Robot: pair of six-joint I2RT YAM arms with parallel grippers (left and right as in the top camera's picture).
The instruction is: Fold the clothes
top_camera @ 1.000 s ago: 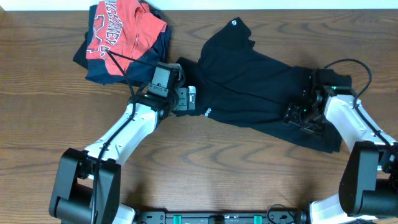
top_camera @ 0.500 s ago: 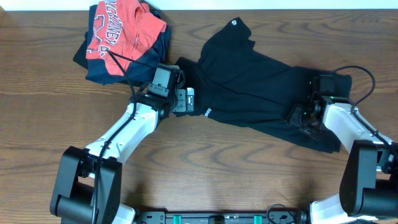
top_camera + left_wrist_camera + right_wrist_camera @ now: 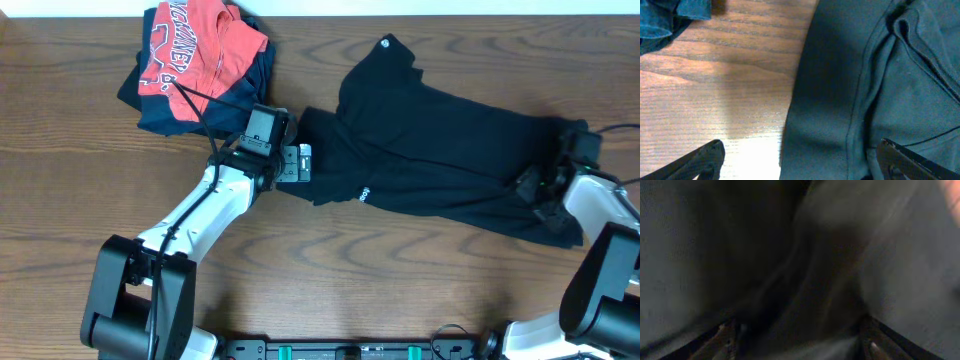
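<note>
The clothes, a black T-shirt [image 3: 440, 150], lie spread across the table's right half, with a small white emblem [image 3: 388, 43] at the top. My right gripper [image 3: 540, 185] sits on the shirt's right end. In the right wrist view a bunch of dark fabric [image 3: 765, 255] fills the space between that gripper's [image 3: 800, 342] fingers, and the picture is blurred. My left gripper [image 3: 297, 163] stands open at the shirt's left edge. In the left wrist view that hem [image 3: 805, 125] runs between the gripper's [image 3: 802, 167] spread fingers, one over bare wood, one over cloth.
A red shirt with white lettering [image 3: 195, 45] lies on a dark navy garment [image 3: 160, 110] at the back left; a corner of the navy garment [image 3: 665, 20] shows in the left wrist view. Bare wooden table [image 3: 380, 280] lies in front.
My right gripper has moved right toward the table's edge, and the black T-shirt has been drawn out to the right with it. The left arm has stayed in place.
</note>
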